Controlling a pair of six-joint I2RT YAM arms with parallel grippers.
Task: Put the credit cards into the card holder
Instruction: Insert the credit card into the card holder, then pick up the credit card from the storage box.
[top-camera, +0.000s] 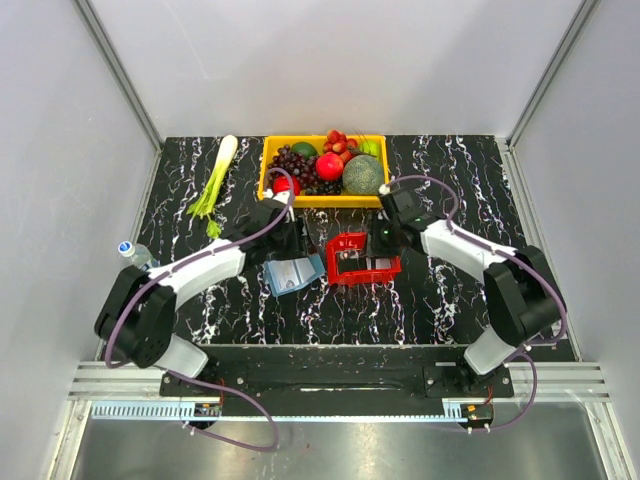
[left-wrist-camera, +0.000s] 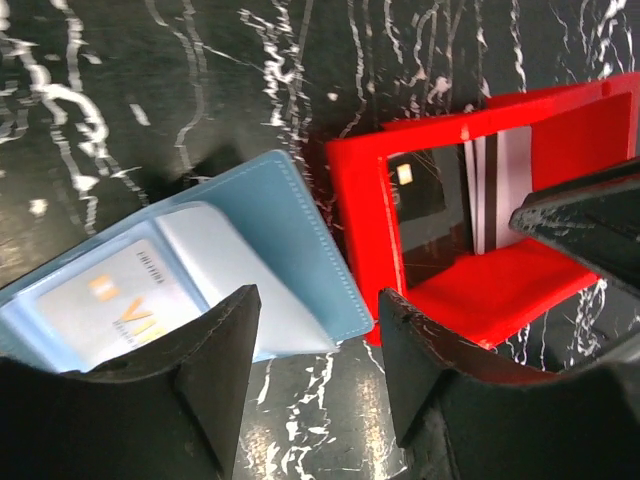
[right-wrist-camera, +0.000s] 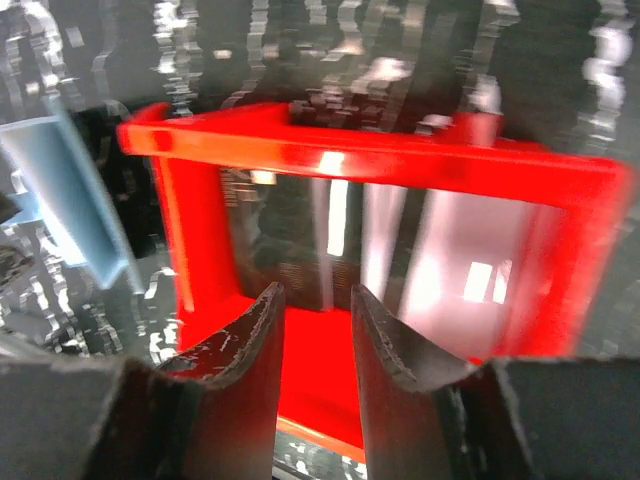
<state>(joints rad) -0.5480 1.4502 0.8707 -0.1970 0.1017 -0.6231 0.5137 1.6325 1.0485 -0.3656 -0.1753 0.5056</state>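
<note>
Bright, even light; blurry right wrist view.

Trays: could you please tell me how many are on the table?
2: the red tray mid-table beside the card holder, the yellow tray of fruit at the far edge. None seems hidden.

Black white-veined marble tabletop (top-camera: 250, 320), plain grey walls (top-camera: 330, 60), aluminium corner rails (top-camera: 121, 77)

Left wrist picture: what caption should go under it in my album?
Open left end effector above the blue card holder, one card pocketed, beside the red tray holding more cards.
</note>
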